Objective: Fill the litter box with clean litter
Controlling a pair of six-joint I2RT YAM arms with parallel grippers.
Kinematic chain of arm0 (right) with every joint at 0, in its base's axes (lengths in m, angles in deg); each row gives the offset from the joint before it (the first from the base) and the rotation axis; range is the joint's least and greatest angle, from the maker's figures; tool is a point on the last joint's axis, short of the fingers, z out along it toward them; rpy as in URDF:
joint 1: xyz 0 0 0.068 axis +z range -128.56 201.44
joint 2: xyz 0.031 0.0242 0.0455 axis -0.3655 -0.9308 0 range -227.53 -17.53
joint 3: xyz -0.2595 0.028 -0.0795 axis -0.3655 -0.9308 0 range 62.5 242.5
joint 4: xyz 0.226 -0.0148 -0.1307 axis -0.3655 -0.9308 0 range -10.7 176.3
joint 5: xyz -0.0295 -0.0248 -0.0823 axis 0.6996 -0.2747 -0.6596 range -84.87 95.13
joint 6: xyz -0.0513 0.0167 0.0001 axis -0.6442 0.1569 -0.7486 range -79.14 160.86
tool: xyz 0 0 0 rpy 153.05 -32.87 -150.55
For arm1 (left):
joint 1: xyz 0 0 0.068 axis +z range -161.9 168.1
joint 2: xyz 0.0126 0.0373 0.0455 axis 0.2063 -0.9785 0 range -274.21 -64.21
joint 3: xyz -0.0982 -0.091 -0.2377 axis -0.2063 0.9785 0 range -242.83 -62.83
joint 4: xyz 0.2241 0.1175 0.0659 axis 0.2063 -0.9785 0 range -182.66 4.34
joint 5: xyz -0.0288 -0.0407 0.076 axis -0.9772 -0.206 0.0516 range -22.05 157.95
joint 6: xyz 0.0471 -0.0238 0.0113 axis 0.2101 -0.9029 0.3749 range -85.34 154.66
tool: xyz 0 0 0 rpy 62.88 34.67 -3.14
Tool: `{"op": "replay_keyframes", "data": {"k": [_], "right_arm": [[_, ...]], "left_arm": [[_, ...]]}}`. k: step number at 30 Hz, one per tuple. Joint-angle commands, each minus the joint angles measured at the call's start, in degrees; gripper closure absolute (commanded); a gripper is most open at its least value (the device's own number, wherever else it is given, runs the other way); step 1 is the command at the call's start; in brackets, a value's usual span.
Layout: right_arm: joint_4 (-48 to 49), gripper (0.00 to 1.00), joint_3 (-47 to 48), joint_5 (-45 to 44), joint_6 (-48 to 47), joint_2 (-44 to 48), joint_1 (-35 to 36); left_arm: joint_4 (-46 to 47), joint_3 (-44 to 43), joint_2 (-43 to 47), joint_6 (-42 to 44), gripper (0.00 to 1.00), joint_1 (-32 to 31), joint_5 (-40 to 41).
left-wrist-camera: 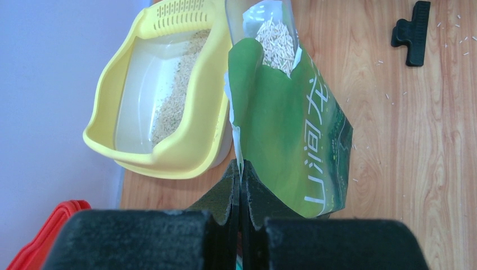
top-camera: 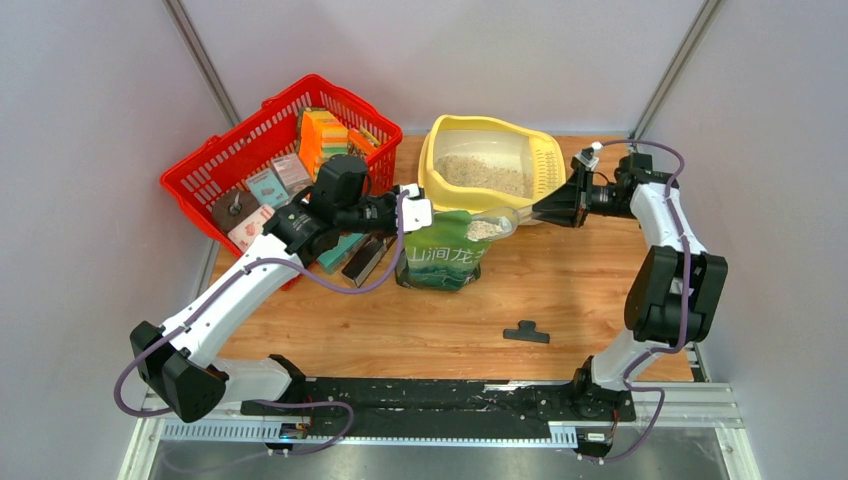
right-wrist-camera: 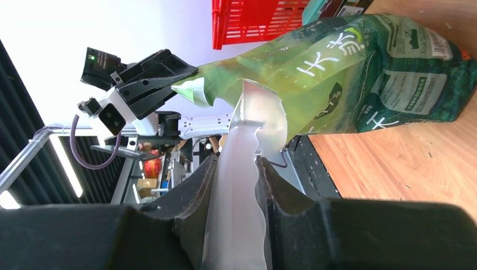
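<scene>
The pale yellow litter box (top-camera: pixel 436 172) stands at the back of the table with a layer of clean litter (top-camera: pixel 487 176) in its basin. In front of it stands the green bag (top-camera: pixel 445 255). My left gripper (top-camera: pixel 424 214) is shut on the bag's top edge and holds its mouth open. My right gripper (top-camera: pixel 537 211) is shut on the handle of a clear scoop (top-camera: pixel 492 226). The scoop carries litter and sits at the bag's mouth, beside the box's front rim. The left wrist view shows the gripper (left-wrist-camera: pixel 241 170) pinching the bag (left-wrist-camera: pixel 292 135), the box (left-wrist-camera: pixel 169 160) and the loaded scoop (left-wrist-camera: pixel 274 39). The right wrist view shows the gripper (right-wrist-camera: pixel 236 163) round the scoop (right-wrist-camera: pixel 253 115).
A red mesh basket (top-camera: pixel 215 165) with several boxes stands at the back left, close behind my left arm. A black clip (top-camera: pixel 526 332) lies on the wood near the front. Loose grains (left-wrist-camera: pixel 388 95) are scattered on the table around the bag.
</scene>
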Motion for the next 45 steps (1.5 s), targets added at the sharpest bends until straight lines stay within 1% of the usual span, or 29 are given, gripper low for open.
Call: {"op": "replay_keyframes", "data": {"k": [1, 2, 3, 4, 5, 6, 11, 12, 14, 25, 32, 45], "right_arm": [[-5.6, 1.00, 2.9, -1.8, -8.6, 0.7, -3.3], [-6.7, 1.00, 3.0, -1.8, -10.3, 0.4, -3.5], [-10.4, 1.00, 3.3, -1.9, -12.3, -0.1, -3.6], [-12.3, 1.00, 4.0, -1.9, -14.3, -1.2, -3.7], [-14.3, 1.00, 4.2, -1.9, -18.5, -1.7, -3.8], [-17.1, 1.00, 4.4, -1.9, -20.0, -2.1, -3.9], [-24.5, 1.00, 5.2, 1.0, -29.5, -6.7, -4.1], [-28.8, 1.00, 5.6, 1.7, -35.0, -7.6, -4.0], [-35.6, 1.00, 6.8, 3.5, -41.9, -9.8, -4.2], [-35.7, 1.00, 6.8, 4.7, -41.1, -10.5, -5.0], [-35.7, 1.00, 8.4, 5.9, -39.3, -8.9, -5.0], [-35.7, 1.00, 8.1, 6.9, -38.4, -5.2, -4.9]], "left_arm": [[4.3, -2.6, 1.8, 0.9, 1.00, 1.3, 3.2], [4.4, -2.6, 1.6, 0.8, 1.00, 1.2, 3.3], [4.4, -2.7, 1.5, 0.7, 1.00, 1.2, 3.3], [4.4, -2.8, 1.5, 0.7, 1.00, 1.3, 3.4], [4.6, -3.1, 1.3, 0.7, 1.00, 1.2, 3.4], [4.6, -3.3, 1.1, 0.6, 1.00, 1.3, 3.4], [4.2, -4.1, 0.5, 0.1, 1.00, 1.2, 3.5], [3.9, -4.1, 0.5, 0.1, 1.00, 1.2, 3.6], [3.8, -4.4, 0.3, 0.1, 1.00, 1.3, 3.6], [3.4, -5.1, -0.3, -0.1, 1.00, 1.2, 3.7], [3.3, -5.0, -0.4, 0.1, 1.00, 1.2, 3.7], [3.0, -5.8, -0.9, -1.6, 1.00, 1.2, 3.3]]}}
